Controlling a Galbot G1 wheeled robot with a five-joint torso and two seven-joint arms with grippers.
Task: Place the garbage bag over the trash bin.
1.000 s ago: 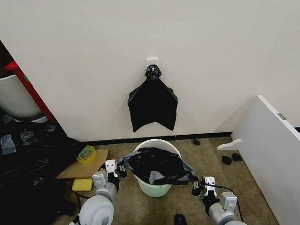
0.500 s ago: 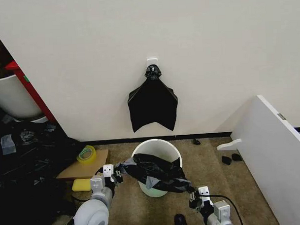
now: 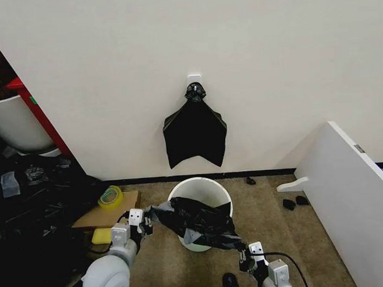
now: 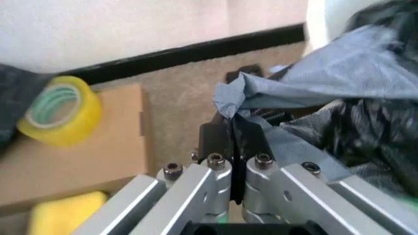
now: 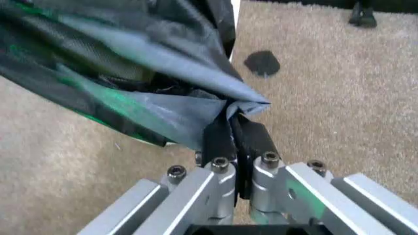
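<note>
I hold the garbage bag (image 3: 197, 220) stretched between my two grippers, over the near half of the trash bin (image 3: 199, 188), which stands on the carpet at the foot of the wall. The far arc of the bin's cream rim shows bare at 12 o'clock of the bag; the near rim is covered by black plastic sagging over it.

My left gripper (image 3: 145, 219) sits at 9 o'clock of the bin, just beside its wall. In the left wrist view its fingers (image 4: 217, 139) are pressed together, pinching a bunched hem of the bag (image 4: 307, 83).

My right gripper (image 3: 244, 255) is at about 5 o'clock of the bin, lower and nearer to me, pulling the bag out past the rim. In the right wrist view those fingers (image 5: 219, 137) are likewise pressed together on a gathered corner of the bag (image 5: 163, 73).

A roll of yellow tape (image 3: 109, 197) lies on a cardboard sheet (image 3: 106, 214) at 9 o'clock of my left gripper, with a yellow sponge (image 3: 101, 235) at the sheet's near edge. A flat bunch of black bags (image 3: 195, 134) hangs on the wall at 12 o'clock above the bin.
</note>
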